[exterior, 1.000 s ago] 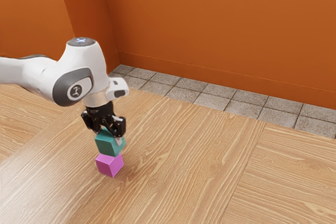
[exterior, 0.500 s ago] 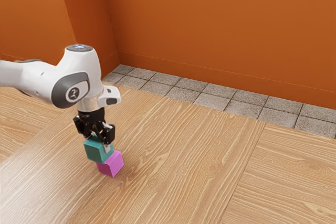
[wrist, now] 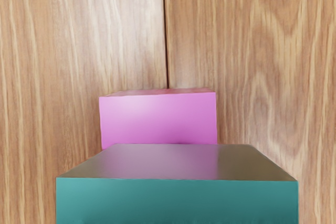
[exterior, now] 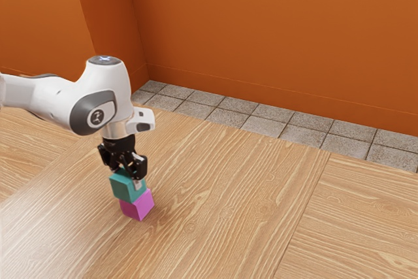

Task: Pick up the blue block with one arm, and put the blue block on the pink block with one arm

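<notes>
The blue block (exterior: 123, 186), teal in colour, is between the fingers of my gripper (exterior: 128, 173), which is shut on it. The pink block (exterior: 138, 204) lies on the wooden table just below it and a little toward the exterior view's right. The blue block overlaps the pink one's near-left part and is not centred over it. I cannot tell whether the two touch. In the wrist view the blue block (wrist: 177, 182) sits close under the hand, and the pink block (wrist: 158, 117) shows beyond its top edge.
The wooden table (exterior: 215, 213) stretches wide around the blocks. A strip of grey tiled floor (exterior: 274, 119) runs along the orange walls (exterior: 274, 31) at the back.
My hand swung with the blue block from right over the pink block toward the exterior view's left and down, then came back slightly to the right. The pink block stayed put.
</notes>
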You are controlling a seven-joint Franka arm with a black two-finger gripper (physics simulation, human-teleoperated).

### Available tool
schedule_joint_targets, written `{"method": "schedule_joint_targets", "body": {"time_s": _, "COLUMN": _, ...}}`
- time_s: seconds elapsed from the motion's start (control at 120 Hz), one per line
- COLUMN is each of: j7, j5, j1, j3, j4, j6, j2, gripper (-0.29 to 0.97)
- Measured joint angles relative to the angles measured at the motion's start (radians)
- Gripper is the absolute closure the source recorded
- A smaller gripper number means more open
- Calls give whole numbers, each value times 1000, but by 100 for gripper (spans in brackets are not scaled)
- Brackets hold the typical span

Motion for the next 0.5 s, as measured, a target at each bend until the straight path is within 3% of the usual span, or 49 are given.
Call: {"method": "schedule_joint_targets", "body": {"time_s": 0.5, "j7": 22, "j5": -3, "j1": 21, "j3": 5, "j4": 21, "j6": 11, "j2": 20, "gripper": 40}}
